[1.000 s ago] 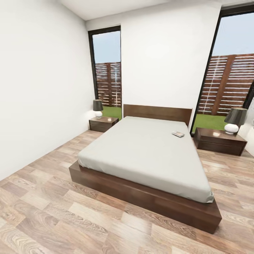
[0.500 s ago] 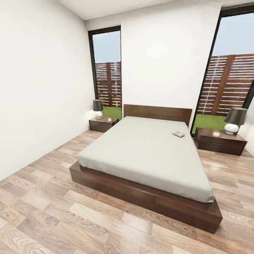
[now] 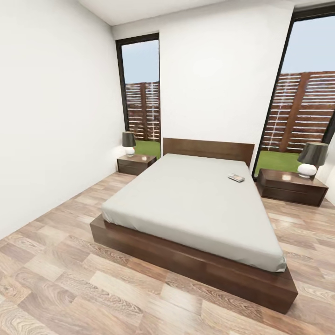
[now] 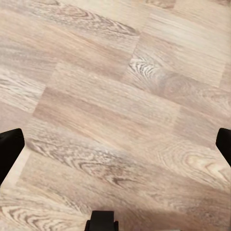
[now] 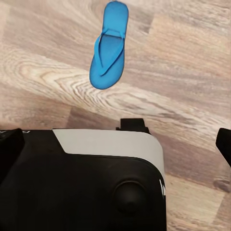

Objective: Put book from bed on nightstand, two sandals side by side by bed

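From the head view, a white wall runs down the left of the bedroom, ending at a tall black-framed window (image 3: 142,88). Below that window stands the left nightstand (image 3: 136,164), carrying a dark-shaded lamp (image 3: 129,143). The bed (image 3: 195,242) fills the middle of the room, its light-grey mattress flat and its dark headboard against the far wall. The book (image 3: 236,177) lies on the mattress near the head end, toward the bed's right edge. To the right of the bed, the right nightstand (image 3: 291,186) holds another lamp (image 3: 310,159), with a second tall window (image 3: 302,93) behind it.

In the left wrist view, the left gripper (image 4: 115,149) has its two dark fingertips (image 4: 9,149) spread wide at the frame's edges, with bare wood-plank floor (image 4: 115,96) between them and nothing in its hold.

In the right wrist view, the right gripper (image 5: 115,144) likewise has its fingertips (image 5: 9,144) far apart and grasps nothing. A blue sandal (image 5: 109,45) lies flat on the floor, sole down, well apart from that gripper and beyond the robot's black-and-white body (image 5: 82,183).
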Available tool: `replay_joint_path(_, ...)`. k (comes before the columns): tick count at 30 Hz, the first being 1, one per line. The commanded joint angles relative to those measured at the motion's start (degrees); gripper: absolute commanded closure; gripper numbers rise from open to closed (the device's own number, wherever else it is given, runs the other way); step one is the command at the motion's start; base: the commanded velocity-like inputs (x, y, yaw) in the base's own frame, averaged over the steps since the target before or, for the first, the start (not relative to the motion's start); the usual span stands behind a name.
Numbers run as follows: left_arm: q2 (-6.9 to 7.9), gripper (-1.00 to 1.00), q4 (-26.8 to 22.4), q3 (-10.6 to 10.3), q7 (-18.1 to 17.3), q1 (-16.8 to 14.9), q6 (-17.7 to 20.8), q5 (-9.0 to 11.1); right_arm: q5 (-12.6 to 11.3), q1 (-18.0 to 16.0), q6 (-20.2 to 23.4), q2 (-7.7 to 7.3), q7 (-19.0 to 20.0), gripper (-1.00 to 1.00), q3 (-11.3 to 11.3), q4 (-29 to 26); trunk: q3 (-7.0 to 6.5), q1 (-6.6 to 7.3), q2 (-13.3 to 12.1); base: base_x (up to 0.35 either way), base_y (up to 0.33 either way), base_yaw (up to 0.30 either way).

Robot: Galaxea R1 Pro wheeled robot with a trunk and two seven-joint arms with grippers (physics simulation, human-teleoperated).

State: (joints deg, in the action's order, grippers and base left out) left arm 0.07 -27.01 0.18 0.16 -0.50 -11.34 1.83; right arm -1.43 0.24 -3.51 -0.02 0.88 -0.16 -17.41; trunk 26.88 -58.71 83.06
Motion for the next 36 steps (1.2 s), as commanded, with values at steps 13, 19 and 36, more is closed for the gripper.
replay_joint_path(13,0.00,-1.00,0.03,0.00,0.02,-0.02,-0.17,0.19,-0.15,0.02,-0.10,0.00,0.09,-1.00,-0.02,-0.08,0.05,-0.01,0.02,0.022,0.000,-0.141)
replay_joint_path(19,-0.01,-1.00,0.03,0.00,0.02,-0.02,-0.17,0.19,-0.15,0.02,-0.11,0.00,0.09,-1.00,-0.02,-0.08,0.05,-0.01,0.02,0.000,0.000,-0.157)
replay_joint_path(36,-0.02,-1.00,0.03,0.00,0.02,-0.02,-0.17,0.19,-0.12,0.02,-0.10,-0.03,0.09,-1.00,-0.03,-0.08,0.05,-0.01,0.02,0.000,0.000,-0.007)
